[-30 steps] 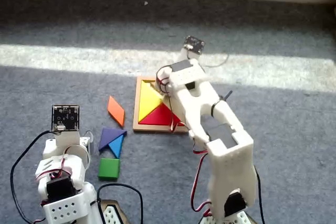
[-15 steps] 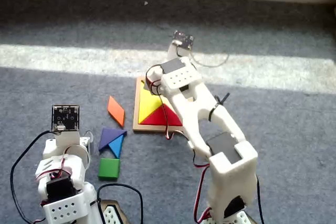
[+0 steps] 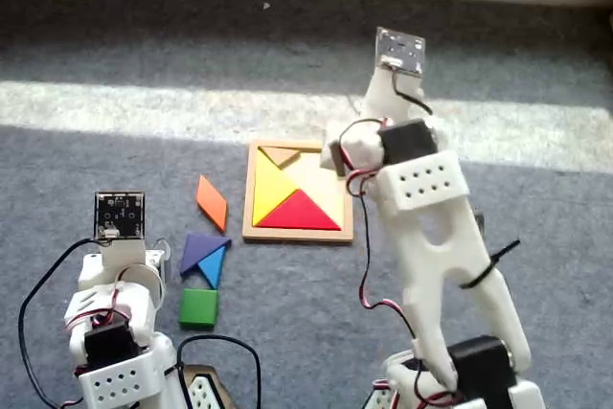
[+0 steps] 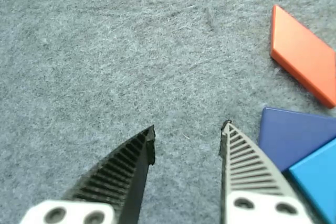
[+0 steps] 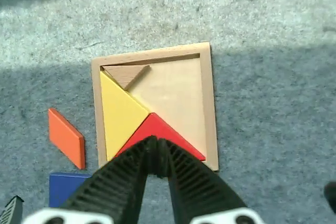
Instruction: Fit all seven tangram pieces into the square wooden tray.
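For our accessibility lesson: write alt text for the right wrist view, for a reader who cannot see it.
A square wooden tray holds a yellow triangle, a red triangle and a small tan triangle. The shut claw hides part of the red one; an orange parallelogram lies outside the tray.

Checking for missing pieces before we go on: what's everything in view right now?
tray: 1, wood, mid carpet
yellow triangle: 1, yellow, in the tray
red triangle: 1, red, in the tray, beside the yellow
small triangle: 1, wood-coloured, tray corner
parallelogram: 1, orange, on the carpet beside the tray
dark triangle: 1, dark blue, on the carpet near the left arm
light triangle: 1, light blue, touching the dark one
square: 1, green, on the carpet below the blue pair
carpet: 1, grey, under everything
left gripper: 1, black fingers, open, over carpet
right gripper: 1, black fingers, shut, above the tray
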Motion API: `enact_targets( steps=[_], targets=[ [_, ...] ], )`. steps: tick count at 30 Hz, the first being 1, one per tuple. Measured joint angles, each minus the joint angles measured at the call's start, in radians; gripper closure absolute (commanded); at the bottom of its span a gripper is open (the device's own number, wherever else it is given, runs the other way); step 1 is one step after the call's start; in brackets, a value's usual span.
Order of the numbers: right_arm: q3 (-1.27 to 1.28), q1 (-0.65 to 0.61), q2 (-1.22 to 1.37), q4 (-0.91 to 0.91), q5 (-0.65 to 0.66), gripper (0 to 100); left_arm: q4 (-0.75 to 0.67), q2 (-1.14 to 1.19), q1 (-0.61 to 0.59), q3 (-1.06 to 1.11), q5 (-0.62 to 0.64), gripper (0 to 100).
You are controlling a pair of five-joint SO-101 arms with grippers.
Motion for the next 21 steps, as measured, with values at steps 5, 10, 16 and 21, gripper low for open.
enact_targets(
  steps=[5, 10, 16, 21],
  targets=[
    [0.23, 0.1, -0.199, 0.0, 0.089, 99.4, 0.0, 0.0, 0.0, 0.0, 0.0, 79],
    [0.463, 0.199, -0.341, -0.089, 0.103, 98.9, 0.0, 0.0, 0.0, 0.0, 0.0, 79],
    [0.727, 0.304, -0.39, -0.322, 0.103, 98.8, 0.0, 0.0, 0.0, 0.0, 0.0, 78],
    [0.841, 0.374, -0.391, -0.468, 0.103, 98.8, 0.0, 0.0, 0.0, -0.009, 0.0, 77]
  ],
)
